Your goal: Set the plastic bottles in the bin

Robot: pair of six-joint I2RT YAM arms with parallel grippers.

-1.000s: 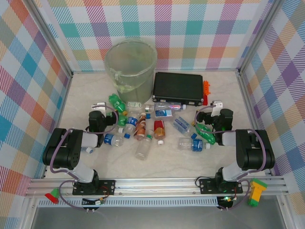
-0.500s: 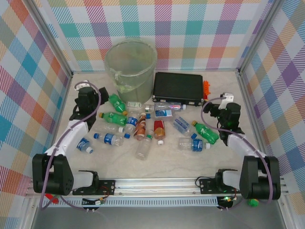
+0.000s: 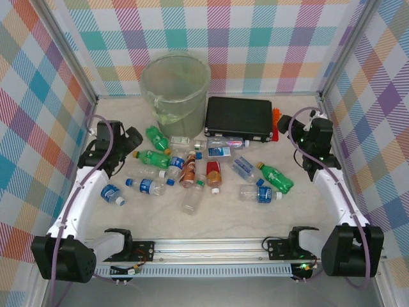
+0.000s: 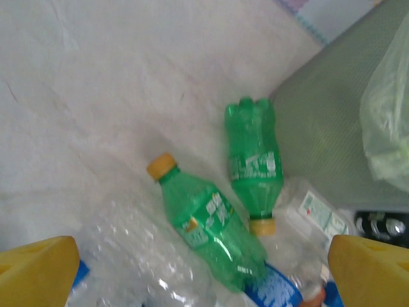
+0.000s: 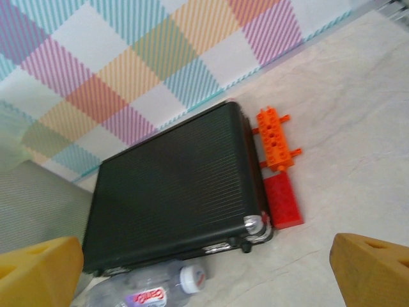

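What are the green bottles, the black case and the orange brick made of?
Green bottles: likely thin plastic, glossy and see-through, with a bumpy moulded base. Black case: probably hard plastic, matte with fine ribs; its corner fittings look like shiny metal. Orange brick: seemingly solid toy plastic, smooth, with studs.

This is a robotics lab test cell — a pale marbled tabletop (image 3: pixel 223 217) boxed in by silver aluminium frame rails (image 3: pixel 211 246) and hung on three sides with pastel checked cloth walls (image 3: pixel 255 45). A white-and-black left arm (image 3: pixel 80 195) and its twin, the right arm (image 3: pixel 339 192), are bolted to the near rail.
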